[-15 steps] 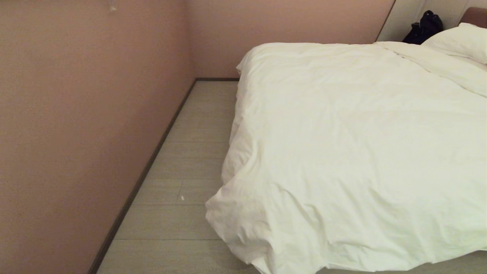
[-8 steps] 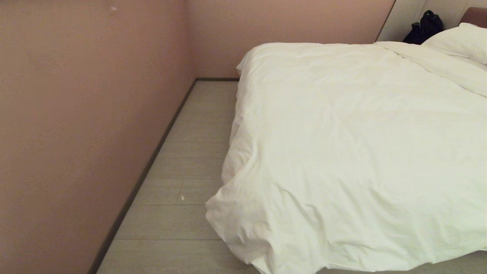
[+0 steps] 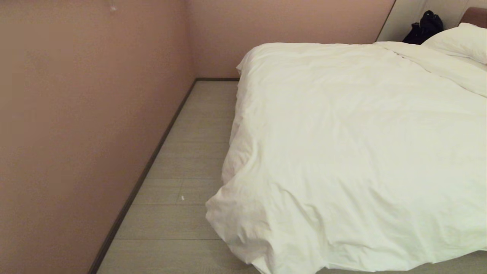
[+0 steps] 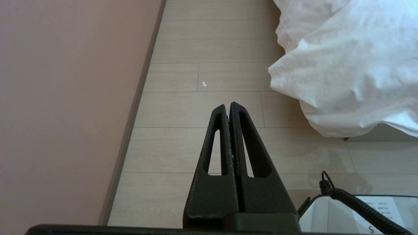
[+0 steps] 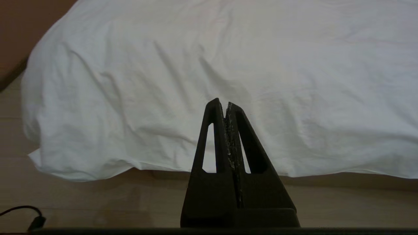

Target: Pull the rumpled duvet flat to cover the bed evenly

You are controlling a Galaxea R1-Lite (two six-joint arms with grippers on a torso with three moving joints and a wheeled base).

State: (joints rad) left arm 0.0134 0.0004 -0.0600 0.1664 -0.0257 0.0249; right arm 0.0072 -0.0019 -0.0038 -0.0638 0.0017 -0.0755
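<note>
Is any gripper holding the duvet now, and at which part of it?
Nothing is held. The left gripper is shut and empty above the floor; the right gripper is shut and empty, pointing at the duvet.

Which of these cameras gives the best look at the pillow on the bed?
The head view: only there does the pillow appear, at the far end of the bed beyond the duvet. The left wrist view shows just floor and a hanging duvet corner; the right wrist view shows only the duvet's near edge. Neither shows the pillow.

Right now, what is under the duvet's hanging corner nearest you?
Bare floor shows beneath the duvet, with a dark sliver of the bed base at its hem. The mattress and sheet stay hidden under it.
</note>
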